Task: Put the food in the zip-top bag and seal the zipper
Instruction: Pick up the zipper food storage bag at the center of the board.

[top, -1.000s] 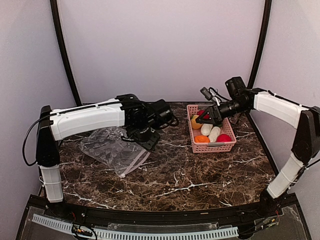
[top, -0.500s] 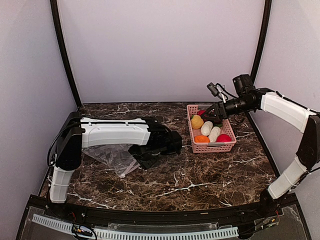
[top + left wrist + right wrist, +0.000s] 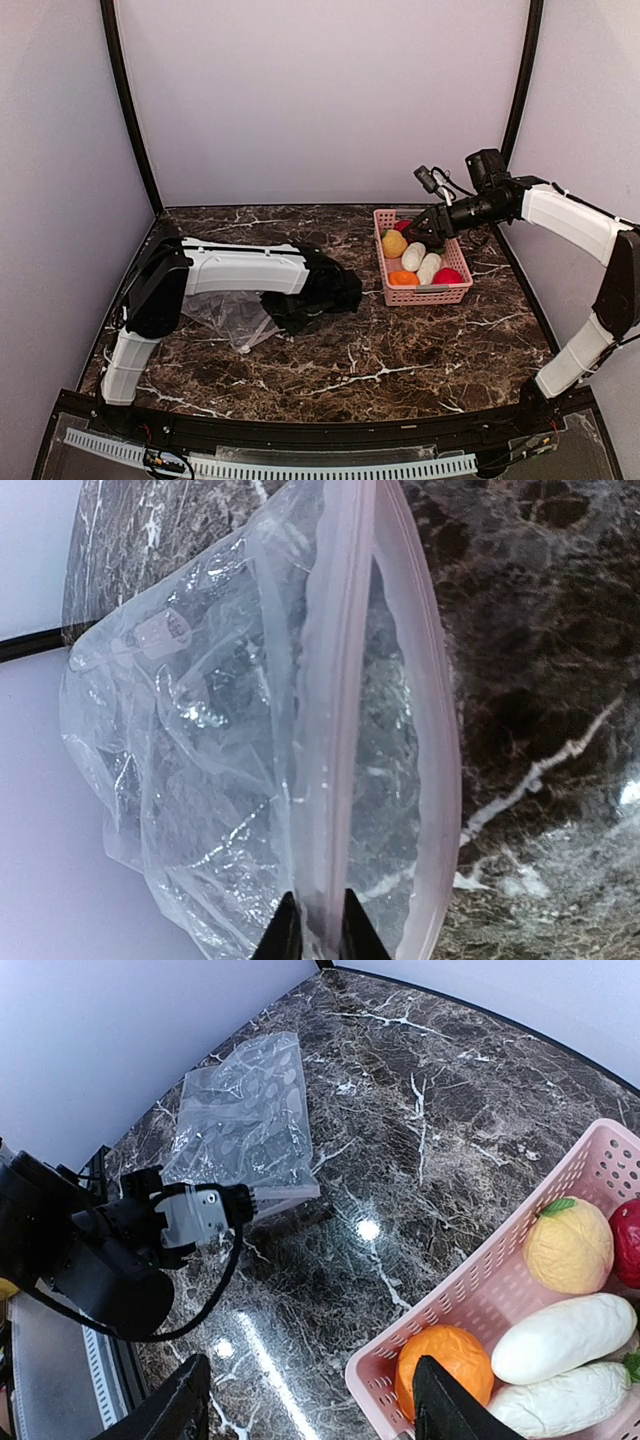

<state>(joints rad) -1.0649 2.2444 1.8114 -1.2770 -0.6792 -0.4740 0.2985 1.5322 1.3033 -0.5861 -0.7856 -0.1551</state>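
Note:
The clear zip-top bag [image 3: 222,308] lies flat on the left of the marble table, its mouth gaping in the left wrist view. My left gripper [image 3: 320,936] is shut on the upper pinkish zipper [image 3: 330,690] strip at the bag's edge; the lower strip [image 3: 443,750] curves away to the right. The food sits in the pink basket [image 3: 428,296]: a yellow one [image 3: 568,1250], an orange one [image 3: 445,1360], two white oblong ones [image 3: 565,1325] and red ones [image 3: 447,276]. My right gripper [image 3: 310,1415] hovers open above the basket's left side, holding nothing.
The left arm [image 3: 245,268] stretches low across the table over the bag. Its wrist and cable [image 3: 190,1218] show in the right wrist view beside the bag [image 3: 245,1120]. Dark frame posts stand at the back corners.
The left arm swung down beside the bag and its jaws closed on the zipper strip. The right gripper rose slightly off the basket, then held still.

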